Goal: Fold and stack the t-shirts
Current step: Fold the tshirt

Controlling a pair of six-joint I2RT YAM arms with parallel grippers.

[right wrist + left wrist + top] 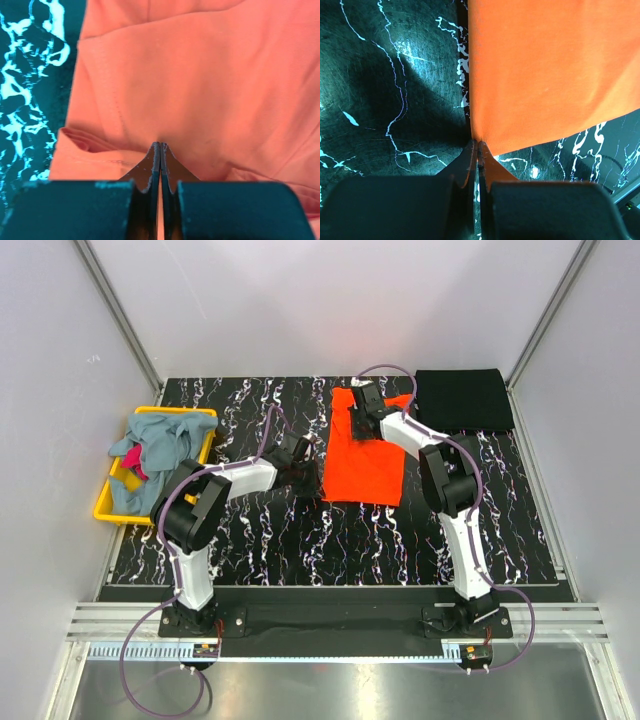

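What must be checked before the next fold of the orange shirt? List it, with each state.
1. Left tool shut on the orange shirt's corner: ok.
2. Right tool shut on a pinch of the same shirt: ok.
3. Shirt lying flat: not ok, bunched near the right tool.
4. Black shirt folded at the far right, ready as the stack's base: ok.
5. Gap between the orange and black shirts: cannot tell.
6. Grey shirt waiting in the yellow bin: ok.
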